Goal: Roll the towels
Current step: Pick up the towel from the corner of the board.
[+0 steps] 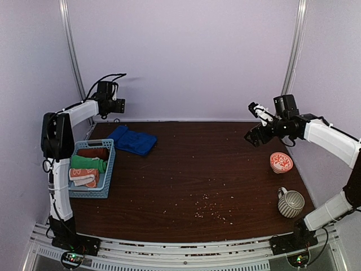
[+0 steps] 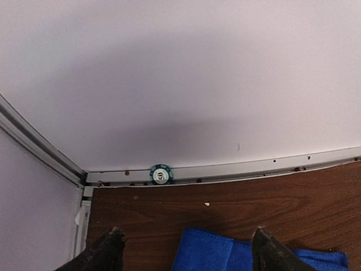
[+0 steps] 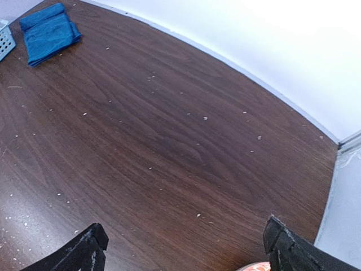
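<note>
**Both grippers hanging open, blue towel lying unrolled**

The left gripper is hanging raised over the far left corner, its fingers standing wide apart and holding nothing. Just below it the blue towel is lying flat and unrolled on the table, just beside the far end of the basket. Inside the basket three rolled towels are sitting in a row: the dark red towel farthest back, the green towel in the middle, the orange patterned towel nearest. At the foot of the back wall a small teal and white disc is lying on the rail.

The right gripper is hovering over the far right of the table, its fingers likewise spread wide with nothing between them. Below it the bowl is sitting by the right edge, and the mug is standing nearer, apart from it. Crumbs are lying scattered across the table.
</note>
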